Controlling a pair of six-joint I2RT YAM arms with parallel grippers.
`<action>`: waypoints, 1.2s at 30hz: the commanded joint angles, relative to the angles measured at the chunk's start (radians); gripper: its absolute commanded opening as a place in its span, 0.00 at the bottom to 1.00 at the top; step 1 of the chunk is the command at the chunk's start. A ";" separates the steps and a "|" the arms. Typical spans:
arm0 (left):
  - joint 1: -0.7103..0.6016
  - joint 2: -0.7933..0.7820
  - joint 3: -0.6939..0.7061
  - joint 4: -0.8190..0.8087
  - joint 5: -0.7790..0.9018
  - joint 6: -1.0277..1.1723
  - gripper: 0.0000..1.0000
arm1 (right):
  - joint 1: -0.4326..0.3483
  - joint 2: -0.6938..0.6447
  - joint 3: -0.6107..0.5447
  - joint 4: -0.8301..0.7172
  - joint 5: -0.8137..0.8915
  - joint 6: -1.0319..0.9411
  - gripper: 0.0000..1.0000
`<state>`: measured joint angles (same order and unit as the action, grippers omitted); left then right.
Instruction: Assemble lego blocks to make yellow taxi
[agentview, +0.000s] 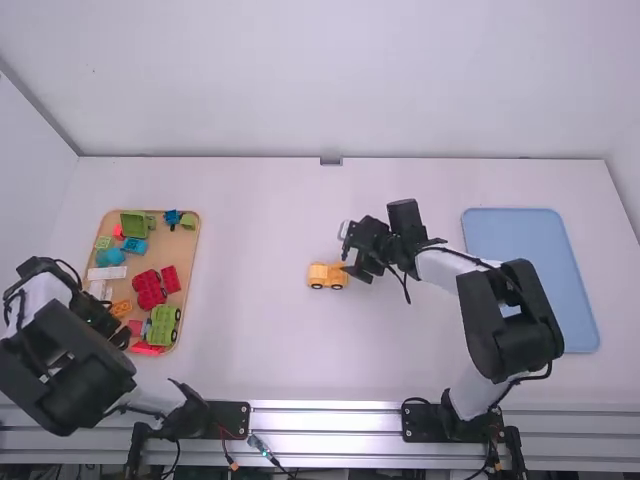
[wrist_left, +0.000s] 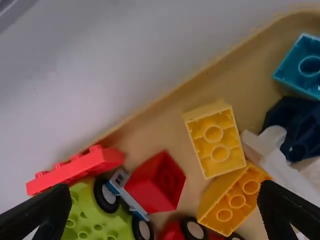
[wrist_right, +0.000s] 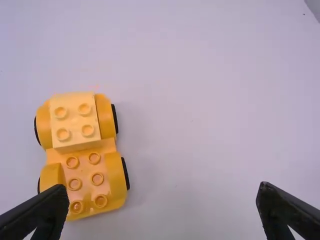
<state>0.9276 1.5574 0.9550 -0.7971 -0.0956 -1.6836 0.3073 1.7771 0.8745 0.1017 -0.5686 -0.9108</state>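
Above tray and table, left gripper and right gripper have wide-open jaws.

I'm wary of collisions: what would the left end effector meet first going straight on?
Probably the short red plastic block in the tan rectangular tray, though depth is unclear.

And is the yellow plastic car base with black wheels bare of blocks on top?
No, a pale yellow four-stud block sits on one end of the base, beside six bare studs.

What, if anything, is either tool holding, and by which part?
Nothing held. Left tool and right tool both open; yellow plastic-brick car sits on white table.
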 joint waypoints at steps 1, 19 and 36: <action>0.035 -0.002 -0.013 -0.004 -0.044 -0.003 0.99 | 0.000 -0.019 -0.005 -0.001 -0.010 0.016 0.99; 0.067 0.035 -0.105 0.183 -0.026 -0.081 0.71 | 0.001 -0.019 -0.005 0.006 -0.010 0.016 0.99; 0.068 0.035 -0.265 0.515 0.038 -0.012 0.78 | 0.002 -0.019 -0.005 -0.001 -0.010 0.016 0.99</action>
<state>0.9966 1.5826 0.6910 -0.2493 -0.0731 -1.7264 0.3073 1.7775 0.8745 0.1017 -0.5694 -0.8948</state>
